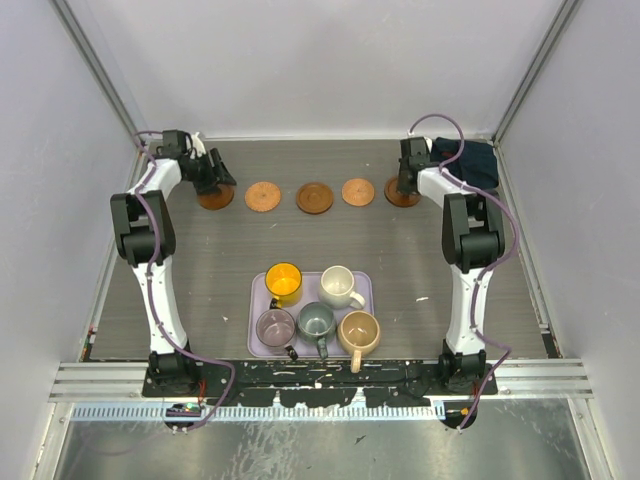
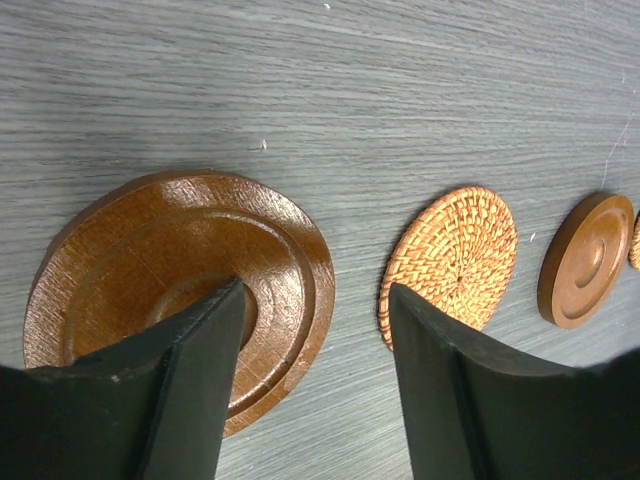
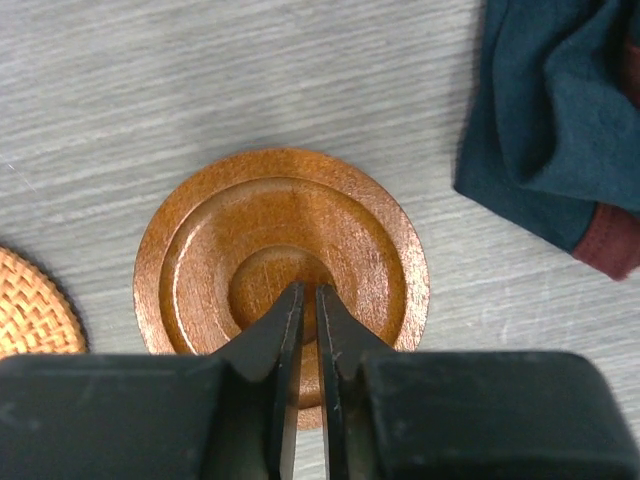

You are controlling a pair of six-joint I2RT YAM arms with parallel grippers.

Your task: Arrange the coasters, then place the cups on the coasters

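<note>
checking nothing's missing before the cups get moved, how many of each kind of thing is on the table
coasters: 5
cups: 5
tray: 1
cloth: 1
total: 12

Grey wood-grain table [image 1: 200, 270], lilac rectangular tray [image 1: 256, 312] near its front edge, crumpled navy cloth [image 1: 478, 162] at far-right corner

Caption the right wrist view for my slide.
Right gripper, jaws nearly shut, poised over a dark wooden coaster, with a woven coaster at left and navy cloth at right.
</note>
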